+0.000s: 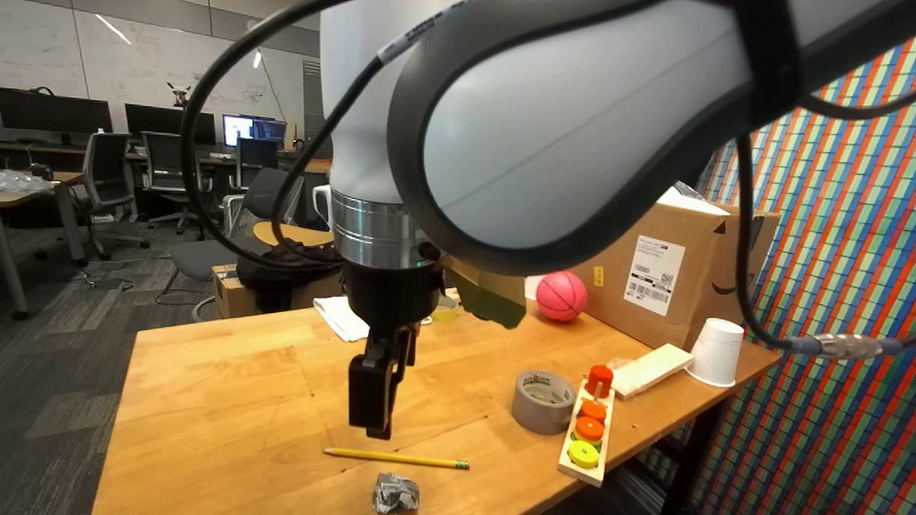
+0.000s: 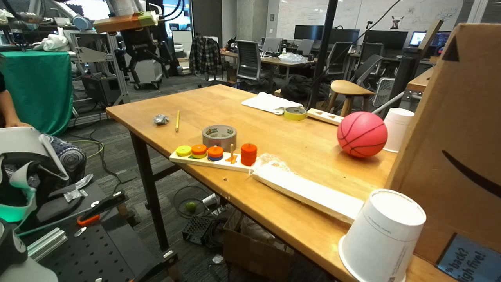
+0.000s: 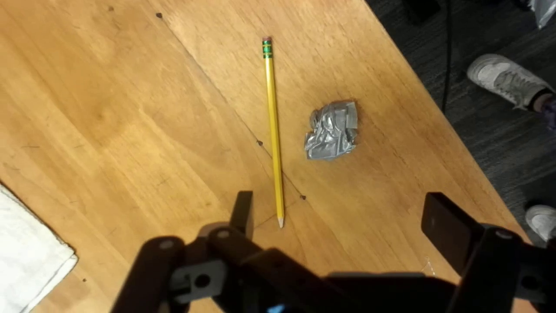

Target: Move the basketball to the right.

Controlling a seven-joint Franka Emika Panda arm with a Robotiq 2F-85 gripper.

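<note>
"Ball point(image 2: 362, 134) first: where do we see it?"

"On the table point(image 2: 282, 133), near the box point(image 2: 462, 117), with a cup point(image 2: 399, 125) behind it in an exterior view. Whether ball and box touch, we can't tell."

"And our gripper point(image 3: 341, 217)?"

"We see its fingers point(image 3: 451, 230) spread wide in the wrist view, above the table and well apart from the ball."

"And what do we spot beneath them?"

"A pencil point(image 3: 273, 130), a silver wad point(image 3: 332, 130) just beside it, and a cloth point(image 3: 26, 256)."
</note>
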